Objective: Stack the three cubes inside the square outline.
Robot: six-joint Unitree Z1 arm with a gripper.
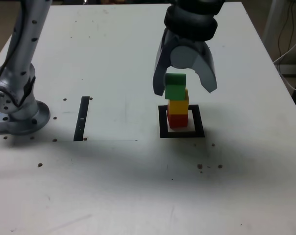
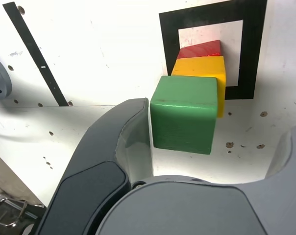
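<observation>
The square outline lies on the white table, right of centre in the exterior view, and it holds the whole stack. The red cube sits at the bottom on the pale centre, the yellow cube rests on it, and the green cube is on top. The green cube sits a little off to the exterior view's left of the yellow one and looks slightly turned against it, so the column is not quite flush.

The gripper hangs over the stack with its jaws spread wide, one on each side of the green cube. In the wrist view a dark finger stands just beside the green cube's side face; from this angle I cannot be sure whether it touches or there is a thin gap. The other finger stands clear of the cube. The cube rests on the yellow one, not clamped.

To the left in the exterior view a narrow black strip lies on the table, well apart from the outline. Further left is the arm's base. Small dark holes dot the tabletop near the outline.

No readable writing or labels show on any of these.
</observation>
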